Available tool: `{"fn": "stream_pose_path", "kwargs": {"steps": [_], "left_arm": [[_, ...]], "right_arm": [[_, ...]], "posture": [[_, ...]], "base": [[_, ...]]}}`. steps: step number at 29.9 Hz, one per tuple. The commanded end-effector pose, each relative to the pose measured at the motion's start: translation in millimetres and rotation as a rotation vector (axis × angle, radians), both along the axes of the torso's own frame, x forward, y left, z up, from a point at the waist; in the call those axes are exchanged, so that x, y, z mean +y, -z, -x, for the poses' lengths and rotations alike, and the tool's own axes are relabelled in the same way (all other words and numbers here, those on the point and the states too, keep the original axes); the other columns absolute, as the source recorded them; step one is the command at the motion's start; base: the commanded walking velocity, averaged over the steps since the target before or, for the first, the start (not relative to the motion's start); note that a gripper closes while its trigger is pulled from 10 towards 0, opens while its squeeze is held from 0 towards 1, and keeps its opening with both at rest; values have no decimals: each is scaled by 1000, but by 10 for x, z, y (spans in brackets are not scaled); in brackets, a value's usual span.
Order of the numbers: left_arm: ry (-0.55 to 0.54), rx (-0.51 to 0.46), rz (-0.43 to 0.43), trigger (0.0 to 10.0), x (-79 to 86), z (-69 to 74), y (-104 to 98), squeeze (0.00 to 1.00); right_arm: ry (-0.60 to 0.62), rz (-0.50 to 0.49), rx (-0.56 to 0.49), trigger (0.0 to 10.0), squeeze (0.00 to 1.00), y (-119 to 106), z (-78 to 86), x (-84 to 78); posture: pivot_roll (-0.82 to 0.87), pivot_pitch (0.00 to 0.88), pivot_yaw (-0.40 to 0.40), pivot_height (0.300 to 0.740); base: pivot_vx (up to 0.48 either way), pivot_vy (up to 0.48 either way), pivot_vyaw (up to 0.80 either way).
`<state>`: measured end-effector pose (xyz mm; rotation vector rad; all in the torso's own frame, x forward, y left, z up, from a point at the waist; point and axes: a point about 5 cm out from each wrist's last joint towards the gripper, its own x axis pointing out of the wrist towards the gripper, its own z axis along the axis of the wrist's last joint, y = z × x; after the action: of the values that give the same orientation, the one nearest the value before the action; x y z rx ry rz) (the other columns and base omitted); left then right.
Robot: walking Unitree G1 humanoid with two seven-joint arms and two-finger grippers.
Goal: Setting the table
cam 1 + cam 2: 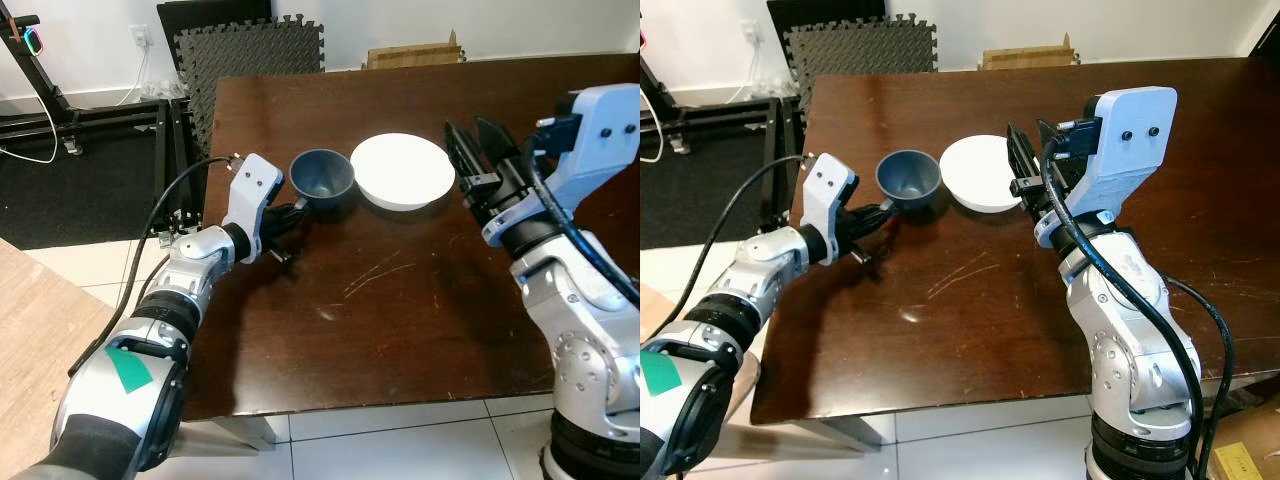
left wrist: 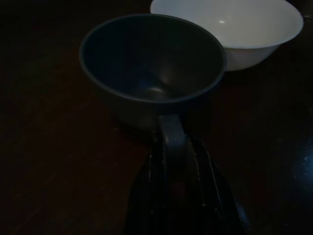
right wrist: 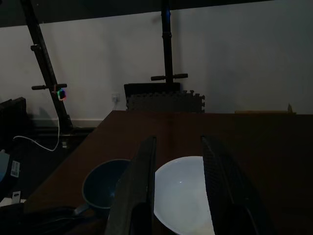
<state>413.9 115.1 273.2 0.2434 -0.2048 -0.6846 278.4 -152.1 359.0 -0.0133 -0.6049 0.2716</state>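
Domestic room, partly used as test space. Dark wooden table (image 1: 420,300) on white tiled floor (image 1: 400,440); foam mats (image 1: 250,50) at 12 o'clock against white wall; black equipment stand (image 1: 60,110) at 10 o'clock.

Two silver jointed arms, black cables looped outside; white wrist housings; green tag on left arm (image 1: 128,368); black-fingered right gripper (image 1: 478,152)

Before me stands the dark wooden table (image 1: 420,300), scratched near the middle. On it sit a blue cup (image 1: 322,178) and, just beside it, a white bowl (image 1: 402,170).
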Motion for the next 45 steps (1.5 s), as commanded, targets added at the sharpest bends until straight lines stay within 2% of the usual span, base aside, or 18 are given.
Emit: {"fn": "stream_pose_path", "kwargs": {"steps": [1,5,6,11,12,15,18,20,21,23,24,27,31,33,37,40,41,45], "left_arm": [[-2,14,-10,0,7,1,57,0],[-20,7,-12,0,22,-2,68,0],[-28,1,-13,9922,33,-5,55,0],[-9,0,74,10000,69,-11,-87,0],[43,15,157,10000,79,-2,-190,0],[99,33,208,10000,97,14,-260,0],[258,82,313,10000,237,102,-446,0],[351,111,300,10000,370,228,-503,0],[351,111,300,10000,370,228,-503,0],[411,138,244,10000,526,401,-508,0],[407,178,147,10000,691,563,-384,0],[394,219,81,10000,792,681,-229,0],[385,256,87,10000,808,740,-72,0],[388,298,144,10000,746,743,11,0],[415,339,158,10000,588,752,137,0],[429,373,112,10000,546,799,224,0],[434,405,52,10000,556,875,297,0],[411,407,-34,10000,603,950,380,0]], "right_arm": [[-8,1,-8,10000,0,-4,35,8],[-8,-5,-13,10000,0,-10,26,5],[-8,-5,-15,10000,0,-10,24,5],[-4,-6,-20,10000,0,-18,24,0],[0,-7,-23,10000,0,-15,25,-6],[3,-7,-25,10000,0,-12,28,-7],[11,-9,-35,10000,0,-9,51,-13],[19,-10,-37,10000,0,6,79,-29],[19,-10,-37,10000,0,6,79,-29],[26,-13,-35,10000,0,36,102,-51],[32,-22,-27,10000,0,81,116,-70],[35,-36,-21,10000,0,120,120,-78],[34,-52,-15,10000,0,151,107,-79],[30,-62,-12,10000,0,162,84,-64],[10,-58,-15,10000,0,150,49,-6],[1,-54,-18,10000,0,142,45,21],[2,-55,-18,10000,0,147,53,25],[11,-58,-15,10000,0,169,69,11]], "posture": [[-111,316,109,740],[-107,307,111,740],[-107,299,112,740],[-105,293,114,740],[-101,286,118,740],[-98,281,128,740],[-92,265,139,740],[-81,253,144,740],[-81,253,144,740],[-65,238,143,740],[-34,216,134,740],[-23,208,130,740],[-7,196,115,740],[-2,193,112,740],[-6,183,103,740],[-20,180,111,740],[-23,179,117,740],[-27,177,121,740]], "base": [[0,0,0],[0,0,0],[0,0,0],[0,0,0],[0,0,0],[0,0,0],[0,0,0],[0,0,0],[0,0,0],[0,0,0],[0,0,0],[0,0,0],[0,0,0],[0,0,0],[0,0,0],[0,0,0],[0,0,0],[0,0,0]]}}
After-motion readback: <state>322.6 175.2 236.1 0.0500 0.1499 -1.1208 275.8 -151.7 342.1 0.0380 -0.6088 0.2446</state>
